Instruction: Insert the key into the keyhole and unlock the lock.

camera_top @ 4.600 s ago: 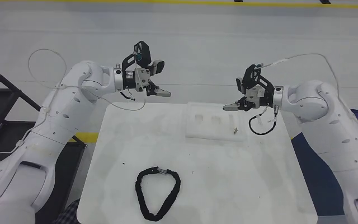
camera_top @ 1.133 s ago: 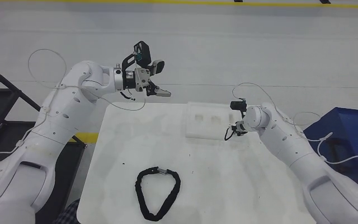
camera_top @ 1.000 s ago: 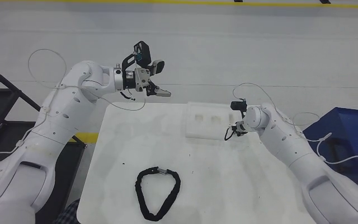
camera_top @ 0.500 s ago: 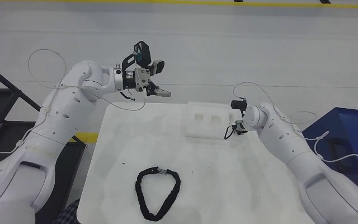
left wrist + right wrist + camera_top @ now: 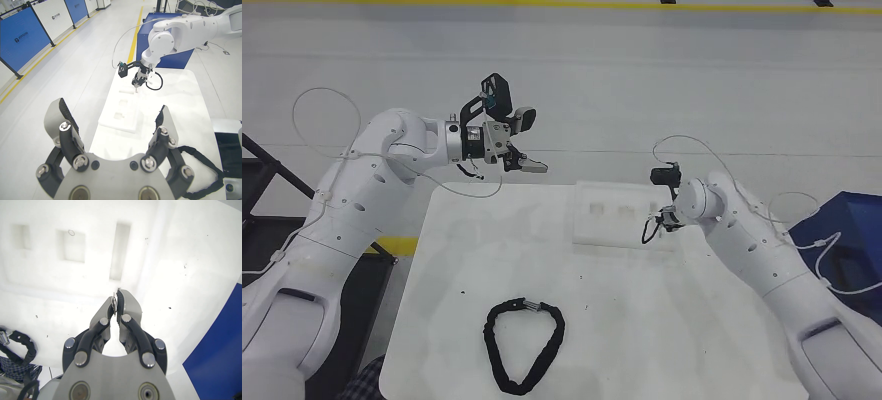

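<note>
Top view first: see the big white table (image 5: 442, 300). Next find the white foam tray (image 5: 612, 232) on the far side, toward the right. Then spot the black chain lock (image 5: 524, 342), curled in a loop near the front edge, well apart from the tray, with its silver lock body (image 5: 529, 305) on the far side of the loop.

Look at the left gripper (image 5: 111, 111): spread wide, holding nothing, up in the air past the far left corner. Look at the right gripper (image 5: 115, 296): pinched tight on the small flat key (image 5: 114, 306), low over the right end of the tray.

Now the job, as a best guess: lift straight up so as not to bump the foam. Keep the pinch firm, with no slip or twist. Carry slowly over to the silver end. Bring the free claw down to hold the chain steady. Line the tip up straight before pushing in. Push softly, then turn.
</note>
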